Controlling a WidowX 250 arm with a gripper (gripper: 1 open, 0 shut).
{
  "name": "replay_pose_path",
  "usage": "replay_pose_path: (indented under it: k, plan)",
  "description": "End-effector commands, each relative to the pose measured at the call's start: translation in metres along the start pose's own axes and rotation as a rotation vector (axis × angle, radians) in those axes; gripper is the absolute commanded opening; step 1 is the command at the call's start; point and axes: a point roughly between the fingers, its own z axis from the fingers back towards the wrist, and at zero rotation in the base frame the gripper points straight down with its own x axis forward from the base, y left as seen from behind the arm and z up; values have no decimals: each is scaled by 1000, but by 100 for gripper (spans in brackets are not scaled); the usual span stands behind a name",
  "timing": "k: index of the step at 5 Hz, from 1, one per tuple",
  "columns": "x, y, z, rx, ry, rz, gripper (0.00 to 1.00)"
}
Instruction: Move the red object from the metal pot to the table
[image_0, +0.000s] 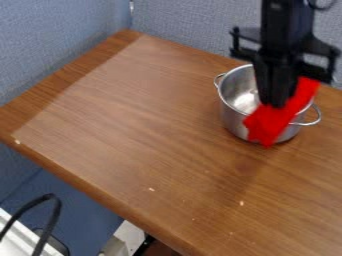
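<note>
Red object (283, 112) hung tilted over metal pot's (241, 103) near rim, clenched in gripper (277, 95). Pot interior showed bare steel. Pot stood near table's (120, 120) far right edge.

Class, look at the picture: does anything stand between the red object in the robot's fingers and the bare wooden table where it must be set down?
Nothing visible does. The red object hangs from the shut gripper in front of the metal pot, at its near wall. The table beside and in front of the pot is bare wood.
</note>
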Motion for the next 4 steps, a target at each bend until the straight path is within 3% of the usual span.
replay_pose_path:
  k: [1, 2, 3, 4]
  plan:
    - [-13, -23, -3, -20, -28, -65, 0]
    - [-23, -40, -24, -16, -2, -131, 0]
    - [-18, -40, -50, 8, 5, -139, 0]
    - [-12, -29, -34, 55, -47, -85, 0]
